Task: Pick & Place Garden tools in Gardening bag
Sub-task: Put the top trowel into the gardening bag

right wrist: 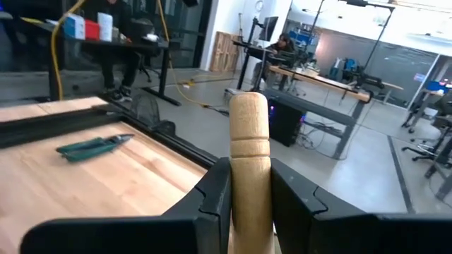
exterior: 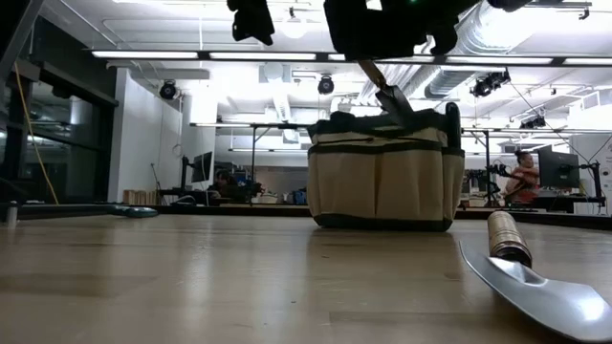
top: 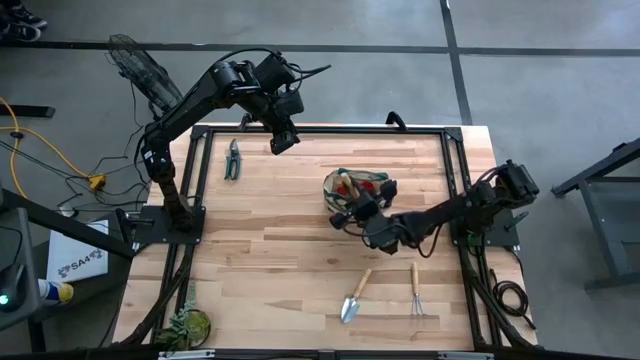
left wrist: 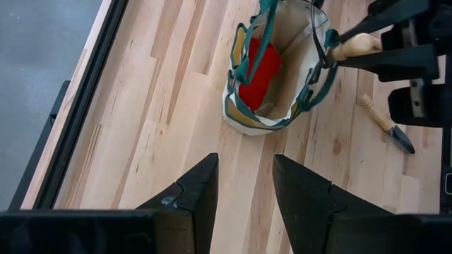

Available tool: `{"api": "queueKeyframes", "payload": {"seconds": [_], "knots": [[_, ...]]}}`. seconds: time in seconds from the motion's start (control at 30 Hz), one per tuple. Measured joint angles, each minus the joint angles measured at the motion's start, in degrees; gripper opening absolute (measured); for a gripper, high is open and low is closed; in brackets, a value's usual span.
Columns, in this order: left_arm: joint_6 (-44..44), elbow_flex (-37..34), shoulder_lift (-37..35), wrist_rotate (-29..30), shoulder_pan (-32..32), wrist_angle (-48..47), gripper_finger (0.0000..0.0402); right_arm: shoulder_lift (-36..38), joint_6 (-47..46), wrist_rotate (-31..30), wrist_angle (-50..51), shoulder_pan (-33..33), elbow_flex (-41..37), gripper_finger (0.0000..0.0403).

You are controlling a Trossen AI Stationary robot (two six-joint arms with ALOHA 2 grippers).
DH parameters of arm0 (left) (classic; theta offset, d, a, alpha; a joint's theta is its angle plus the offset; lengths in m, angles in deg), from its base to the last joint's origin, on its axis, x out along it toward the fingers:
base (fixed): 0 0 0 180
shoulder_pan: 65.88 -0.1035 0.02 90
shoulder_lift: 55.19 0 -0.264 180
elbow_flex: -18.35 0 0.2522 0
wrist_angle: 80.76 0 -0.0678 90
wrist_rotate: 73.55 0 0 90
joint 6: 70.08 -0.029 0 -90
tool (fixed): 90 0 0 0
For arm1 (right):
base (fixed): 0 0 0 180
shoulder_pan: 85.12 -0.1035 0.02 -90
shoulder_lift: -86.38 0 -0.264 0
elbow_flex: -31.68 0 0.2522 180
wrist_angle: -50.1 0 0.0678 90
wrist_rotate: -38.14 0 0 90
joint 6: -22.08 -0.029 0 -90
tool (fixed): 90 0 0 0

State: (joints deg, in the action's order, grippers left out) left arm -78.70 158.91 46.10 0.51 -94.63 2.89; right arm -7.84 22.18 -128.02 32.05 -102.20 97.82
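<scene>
My right gripper (right wrist: 248,190) is clamped on a trowel's (right wrist: 249,152) wooden handle, holding it over the bag (top: 360,192) just right of the table's centre, blade down at what looks like the bag's mouth, though the low view leaves that unclear. My left gripper (left wrist: 244,190) hangs with fingers apart and empty toward 12 o'clock. A pruner (top: 233,159) lies at 10 o'clock, another trowel (top: 354,297) and a rake (top: 416,291) near 5 o'clock, and something red (left wrist: 258,70) sits inside the bag.
</scene>
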Motion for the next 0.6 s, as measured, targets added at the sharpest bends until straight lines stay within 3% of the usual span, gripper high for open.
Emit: {"api": "queueKeyframes", "payload": {"seconds": [0.6], "knots": [[0.0, 0.0, 0.0, 0.0, 0.0, 0.0, 0.0132, 0.02, -0.29, 7.0, 5.63, 1.39, 0.0, 0.0063]]}}
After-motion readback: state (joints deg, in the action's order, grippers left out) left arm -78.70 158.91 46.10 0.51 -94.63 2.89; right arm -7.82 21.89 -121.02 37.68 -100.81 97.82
